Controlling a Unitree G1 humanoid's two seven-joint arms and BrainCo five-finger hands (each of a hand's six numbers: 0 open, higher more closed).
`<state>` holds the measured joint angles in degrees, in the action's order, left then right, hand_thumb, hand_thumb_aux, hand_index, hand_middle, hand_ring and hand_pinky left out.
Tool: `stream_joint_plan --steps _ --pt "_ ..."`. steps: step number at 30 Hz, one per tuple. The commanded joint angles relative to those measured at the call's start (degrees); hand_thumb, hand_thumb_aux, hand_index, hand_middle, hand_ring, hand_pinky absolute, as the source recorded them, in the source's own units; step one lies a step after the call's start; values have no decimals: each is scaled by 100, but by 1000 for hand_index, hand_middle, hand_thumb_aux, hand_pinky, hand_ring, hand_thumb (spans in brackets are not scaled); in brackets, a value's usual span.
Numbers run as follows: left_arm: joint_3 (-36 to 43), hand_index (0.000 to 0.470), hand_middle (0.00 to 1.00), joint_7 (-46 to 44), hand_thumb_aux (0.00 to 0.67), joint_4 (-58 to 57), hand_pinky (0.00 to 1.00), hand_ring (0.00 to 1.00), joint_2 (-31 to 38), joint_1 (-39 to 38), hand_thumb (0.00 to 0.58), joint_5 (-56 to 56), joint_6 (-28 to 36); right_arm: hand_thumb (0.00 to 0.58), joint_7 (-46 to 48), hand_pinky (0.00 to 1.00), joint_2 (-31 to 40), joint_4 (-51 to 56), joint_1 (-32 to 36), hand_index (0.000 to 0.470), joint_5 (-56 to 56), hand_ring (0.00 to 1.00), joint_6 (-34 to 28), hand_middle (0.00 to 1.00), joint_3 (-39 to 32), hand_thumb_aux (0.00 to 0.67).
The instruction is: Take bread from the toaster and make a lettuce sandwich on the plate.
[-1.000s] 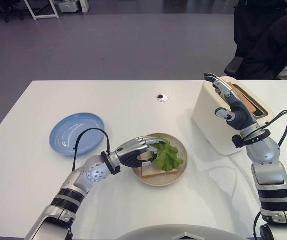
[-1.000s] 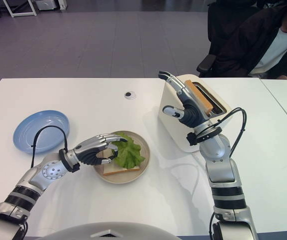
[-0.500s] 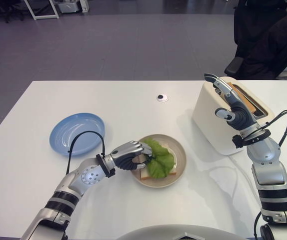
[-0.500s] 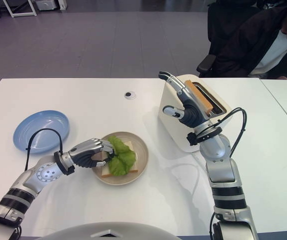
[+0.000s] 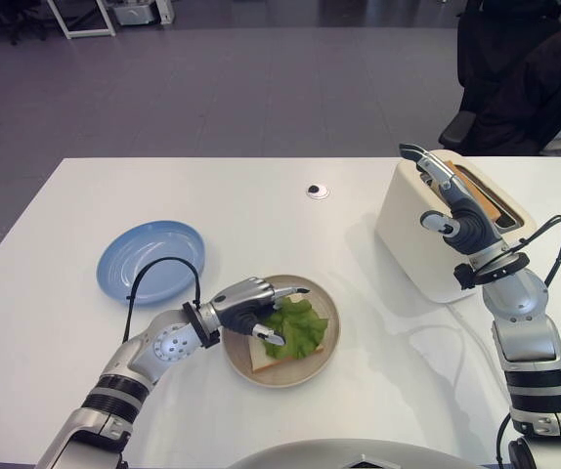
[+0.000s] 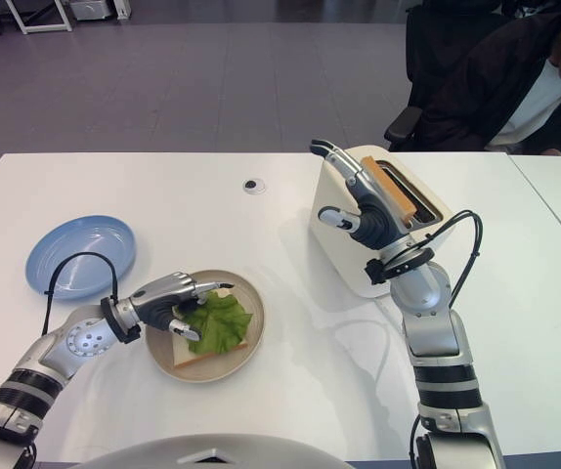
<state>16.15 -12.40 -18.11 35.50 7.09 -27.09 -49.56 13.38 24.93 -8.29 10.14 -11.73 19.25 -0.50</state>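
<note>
A beige plate [image 5: 329,330] in front of me holds a slice of bread [image 5: 264,362] with a green lettuce leaf [image 5: 298,327] spread on top. My left hand [image 5: 244,305] lies over the plate's left rim, its fingers curled on the leaf's left edge. To the right stands the cream toaster [image 5: 412,234] with a browned bread slice [image 6: 399,196] sticking up out of its slot. My right hand [image 5: 461,220] rests on the toaster's top left edge, fingers stretched out alongside that slice, not closed on it.
A blue plate [image 5: 151,259] lies on the white table at the left. A small round black-and-white fitting [image 5: 317,191] sits near the table's far edge. A black cable loops by each wrist.
My left hand has pulled back left and toward me, the beige plate sliding with it. The lettuce, bunched half a second ago, now lies flat on the bread. The right arm has kept still.
</note>
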Motion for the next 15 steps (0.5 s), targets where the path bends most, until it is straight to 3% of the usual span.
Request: stream_joint_plan --steps 1,15 --pt "-45 0 0 -65 0 68 0 0 71 -55 0 85 -53 0 18 0 28 26 18 0 -22 0 0 0 27 0" --pt "-208 0 0 -883 0 -45 0 0 749 -281 0 1155 -583 0 35 0 30 121 118 0 6 0 9 0 23 0"
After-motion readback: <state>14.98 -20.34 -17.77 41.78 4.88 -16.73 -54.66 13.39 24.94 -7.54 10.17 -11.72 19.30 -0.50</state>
